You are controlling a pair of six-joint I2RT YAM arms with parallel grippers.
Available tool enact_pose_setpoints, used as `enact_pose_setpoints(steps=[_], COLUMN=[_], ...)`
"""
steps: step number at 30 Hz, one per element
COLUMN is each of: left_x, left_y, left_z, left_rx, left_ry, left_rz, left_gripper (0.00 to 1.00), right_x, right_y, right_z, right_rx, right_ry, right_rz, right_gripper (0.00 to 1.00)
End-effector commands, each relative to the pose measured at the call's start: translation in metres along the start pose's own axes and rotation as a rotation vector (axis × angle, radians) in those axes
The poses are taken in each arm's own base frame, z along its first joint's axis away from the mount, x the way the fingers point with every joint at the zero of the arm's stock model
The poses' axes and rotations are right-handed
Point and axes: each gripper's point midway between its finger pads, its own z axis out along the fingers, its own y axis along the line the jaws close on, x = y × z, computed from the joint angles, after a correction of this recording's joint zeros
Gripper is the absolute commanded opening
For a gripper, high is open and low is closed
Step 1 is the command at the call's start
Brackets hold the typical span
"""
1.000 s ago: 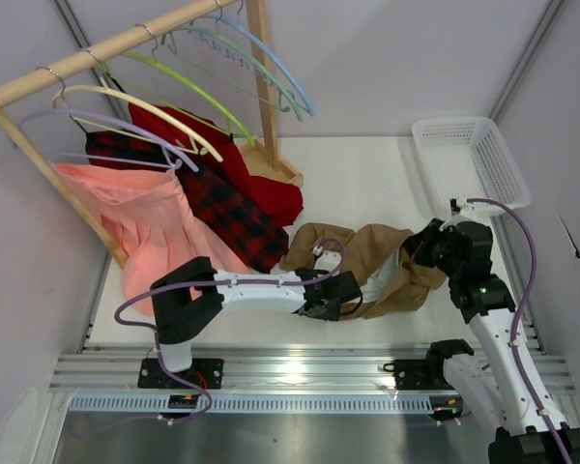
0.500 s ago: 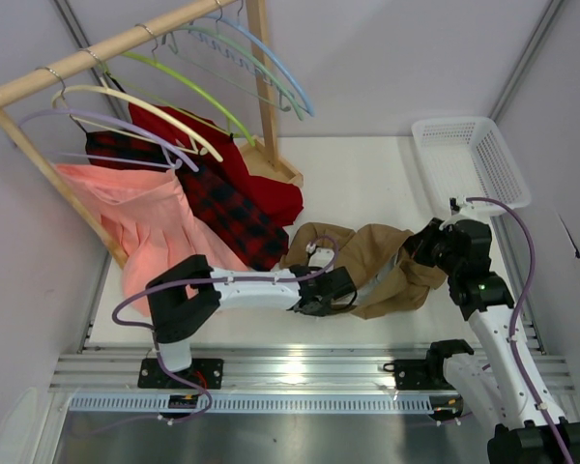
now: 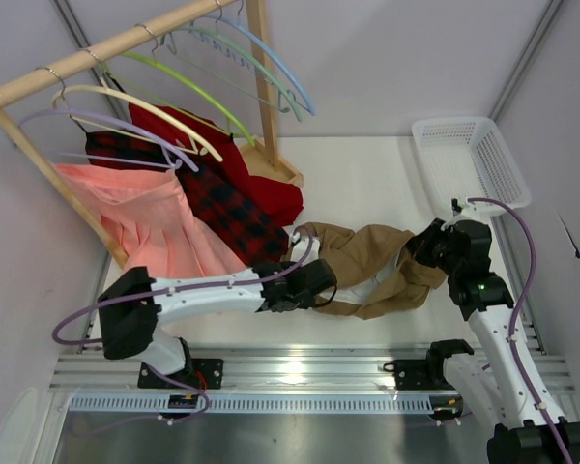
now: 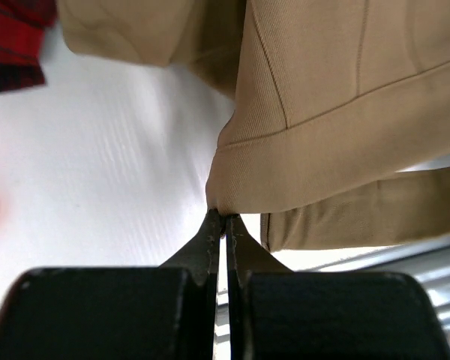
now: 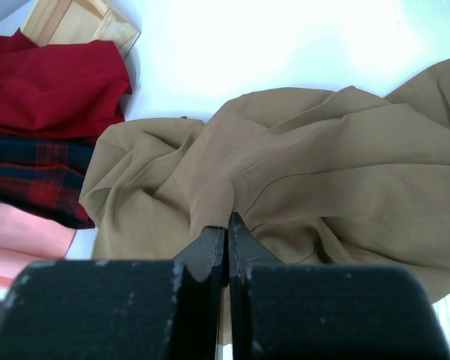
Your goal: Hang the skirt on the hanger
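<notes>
Lying on the white tabletop (image 3: 367, 184) between grey walls (image 3: 416, 58), the khaki skirt (image 3: 362, 251) is pinched by the left gripper (image 4: 225, 219) and the right gripper (image 5: 226, 223).

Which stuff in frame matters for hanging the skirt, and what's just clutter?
In the job: khaki skirt; sage-green hanger on the wooden rack; left gripper and right gripper, both shut on the skirt.
Lying about: plaid skirt, pink skirt, red garment, white basket, lime hanger, blue hanger.
</notes>
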Motion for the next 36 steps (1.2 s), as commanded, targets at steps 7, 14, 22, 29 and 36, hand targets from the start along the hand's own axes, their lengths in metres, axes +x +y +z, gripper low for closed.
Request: enact_pose_setpoints(steps=[7,14,22,29,36], left_x=[-0.071,-0.097,-0.084,-0.100,-0.109], left_y=[-0.005,0.004,0.013,0.049,0.045], left_z=[-0.069,-0.094,-0.086,-0.079,-0.081], left_rx=[0.278,0.388,0.489,0.394,0.399], left_ry=[-0.241,-0.268,-0.245,-0.259,-0.265], left_rz=[0.072,0.173,0.181,0.097,0.133], left_gripper=[0.00,0.00,0.00,0.00,0.00], right_x=[-0.010,0.008,0.028,0.032,-0.014], right_y=[0.005,0.010,0.025,-0.012,0.032], right_z=[0.004,0.015,0.024,0.045,0.019], right_rx=[-0.026,-0.099,-0.243,-0.015,-0.105], right_ry=[-0.039,-0.008,0.032,0.085,0.164], right_rz=[0.001,0.027,-0.003,0.032,-0.062], right_gripper=[0.00,0.00,0.00,0.16,0.68])
